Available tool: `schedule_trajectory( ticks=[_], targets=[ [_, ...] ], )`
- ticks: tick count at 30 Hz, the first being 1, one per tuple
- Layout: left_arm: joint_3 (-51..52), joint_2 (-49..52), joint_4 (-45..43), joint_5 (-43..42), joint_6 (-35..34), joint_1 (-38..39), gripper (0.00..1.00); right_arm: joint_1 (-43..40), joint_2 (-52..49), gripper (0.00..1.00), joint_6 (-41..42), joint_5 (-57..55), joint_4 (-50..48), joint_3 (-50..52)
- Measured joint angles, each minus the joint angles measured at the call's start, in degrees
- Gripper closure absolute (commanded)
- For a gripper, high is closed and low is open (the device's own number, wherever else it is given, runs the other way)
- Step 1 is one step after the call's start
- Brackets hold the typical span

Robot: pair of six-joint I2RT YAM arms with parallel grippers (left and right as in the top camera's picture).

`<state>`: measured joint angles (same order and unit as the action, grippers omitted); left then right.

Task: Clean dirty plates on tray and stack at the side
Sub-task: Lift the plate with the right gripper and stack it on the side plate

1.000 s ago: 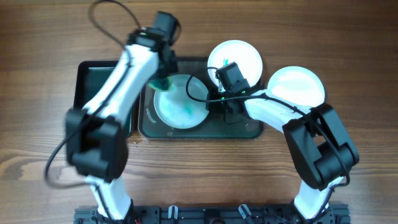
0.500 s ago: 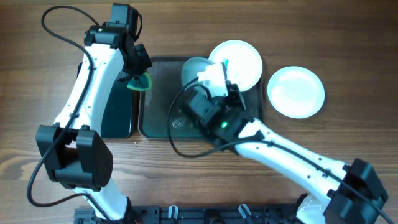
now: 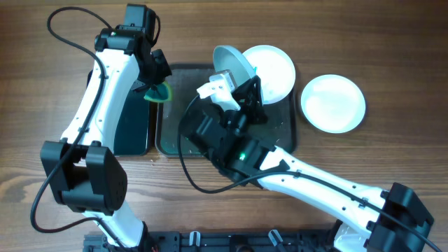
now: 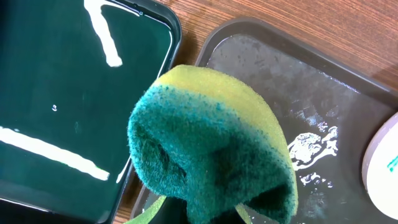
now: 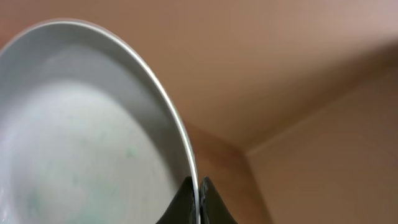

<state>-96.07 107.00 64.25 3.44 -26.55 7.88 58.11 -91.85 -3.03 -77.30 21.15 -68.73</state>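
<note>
Overhead, nearest the base, the right arm reaches across the tray [image 3: 171, 115], and the right fingers [image 5: 196, 200] are pinched on the rim of the blue plate [image 3: 232, 61], holding it tilted in the air above the tray's far edge. The right wrist view shows faint green specks on its face, so I judge it wiped but not quite spotless. Just beyond and to the right, the marked plate [image 3: 274, 70] lies over the tray's far right corner with a small green streak near its left edge. By my reading it has not been cleaned yet. Off the tray to the right, the clean plate [image 3: 332, 103] rests alone on the worktop [image 3: 392, 42] and looks white all over, so one plate seems finished, though no stack exists yet. On the far left, the left fingers [image 3: 157, 78] are clenched on the sponge [image 4: 211, 149], which hangs over the gap between the black tray [image 4: 50, 93] and the tray's left rim. Left to do, as I judge it: set the blue plate onto the clean one, scrub the marked one, then stack it.
</note>
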Motion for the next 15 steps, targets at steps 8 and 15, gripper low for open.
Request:
schedule_trajectory(
  ticks=[8,15],
  targets=[
    [0.0,0.0,0.0,-0.3,0.0,0.0,0.96,-23.3,0.1,0.96,23.6,61.2,12.6,1.2],
    [0.0,0.0,0.1,-0.3,0.0,0.0,0.96,-58.2,0.1,0.96,27.3,88.5,21.2,1.2]
  ],
)
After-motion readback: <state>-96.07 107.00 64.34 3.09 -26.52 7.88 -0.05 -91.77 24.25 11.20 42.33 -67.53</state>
